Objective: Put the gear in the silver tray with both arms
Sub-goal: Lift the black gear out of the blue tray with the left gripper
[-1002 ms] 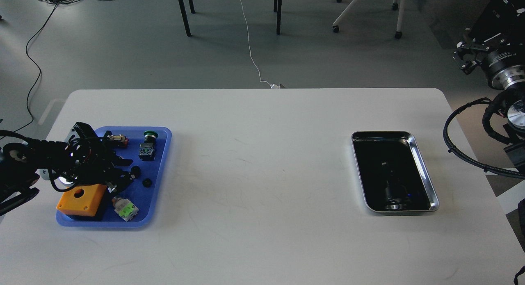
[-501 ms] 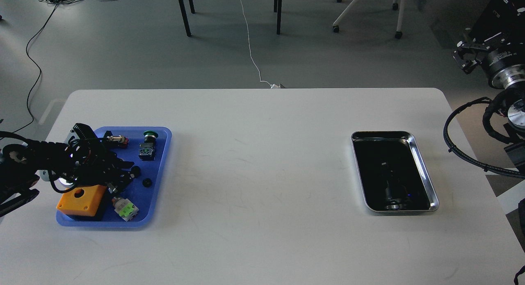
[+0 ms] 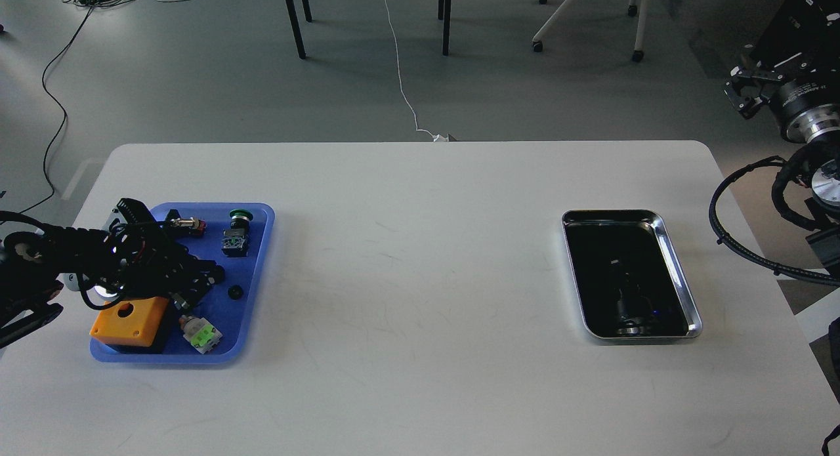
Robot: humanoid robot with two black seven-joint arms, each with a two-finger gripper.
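Note:
The silver tray (image 3: 680, 272) lies on the right side of the white table, its dark bottom mirroring the room. My left gripper (image 3: 209, 275) hangs low inside the blue plastic tray (image 3: 259, 259) on the left. Its black fingers (image 3: 200, 266) stand against a small black gear (image 3: 217, 271); dark on dark, so I cannot tell whether they grip it. A second small black gear (image 3: 235, 291) lies just to the right of it. My right gripper (image 3: 740, 92) hangs in the air beyond the table's far right corner, its fingers apart and empty.
The blue tray also holds an orange box (image 3: 129, 317), a green-and-white switch (image 3: 201, 334), a green push button (image 3: 237, 236) and a red-tipped part (image 3: 187, 225). A black cable loop (image 3: 728, 236) of my right arm hangs by the table's right edge.
My left gripper's fingers have drawn closer around the black gear, which now merges with them. The right arm has barely moved.

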